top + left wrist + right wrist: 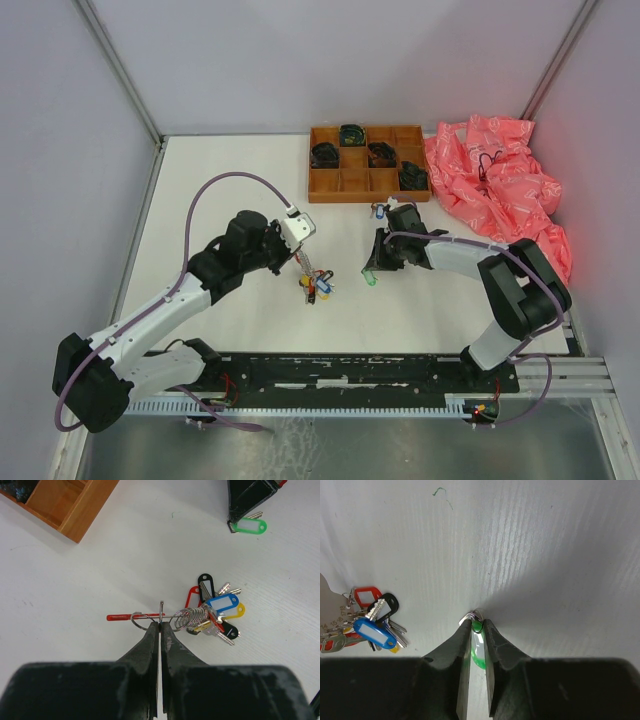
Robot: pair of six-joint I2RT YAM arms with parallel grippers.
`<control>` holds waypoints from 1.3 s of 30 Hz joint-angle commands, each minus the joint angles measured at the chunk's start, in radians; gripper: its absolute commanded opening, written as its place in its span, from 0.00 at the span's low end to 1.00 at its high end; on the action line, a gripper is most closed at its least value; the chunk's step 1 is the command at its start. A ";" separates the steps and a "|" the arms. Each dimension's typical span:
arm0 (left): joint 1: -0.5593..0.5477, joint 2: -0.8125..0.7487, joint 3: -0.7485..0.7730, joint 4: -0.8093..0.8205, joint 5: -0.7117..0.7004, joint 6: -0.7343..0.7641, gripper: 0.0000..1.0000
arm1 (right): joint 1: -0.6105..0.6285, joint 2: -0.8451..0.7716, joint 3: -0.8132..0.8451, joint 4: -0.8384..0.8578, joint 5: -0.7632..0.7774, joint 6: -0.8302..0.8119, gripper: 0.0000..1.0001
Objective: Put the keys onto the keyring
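Observation:
My left gripper is shut on the thin wire keyring and holds it well above the table. On the ring hang a thin red rod and a bunch of keys with black, red, blue and yellow tags. In the top view the left gripper is above this bunch. My right gripper is shut on a key with a green tag, its tip pressed to the table. It stands a little right of the bunch. The green tag also shows in the left wrist view.
A brown wooden compartment tray with dark coiled items stands at the back. A crumpled pink plastic bag lies at the back right. Another small key with a blue tag lies just in front of the tray.

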 commanded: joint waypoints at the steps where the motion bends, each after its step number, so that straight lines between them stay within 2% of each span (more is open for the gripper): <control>1: 0.004 -0.006 0.047 0.039 0.004 -0.014 0.03 | -0.003 0.016 0.000 0.045 0.000 0.014 0.22; 10: 0.003 -0.004 0.048 0.041 0.005 -0.013 0.03 | -0.004 -0.012 0.004 0.048 -0.019 -0.009 0.08; 15: 0.004 -0.006 0.045 0.043 0.007 -0.013 0.03 | -0.003 -0.049 0.024 0.056 -0.080 -0.126 0.01; 22: 0.003 -0.012 0.020 0.077 0.051 -0.013 0.03 | 0.006 -0.157 0.044 0.020 -0.175 -0.354 0.01; 32: 0.002 -0.038 -0.036 0.142 0.211 0.051 0.03 | 0.132 -0.395 0.022 -0.038 -0.159 -0.719 0.05; 35: 0.001 -0.051 -0.066 0.161 0.294 0.105 0.03 | 0.171 -0.435 0.039 -0.066 -0.152 -0.763 0.01; 39: -0.001 -0.053 -0.072 0.163 0.334 0.154 0.03 | 0.220 -0.474 0.075 -0.106 -0.151 -0.827 0.01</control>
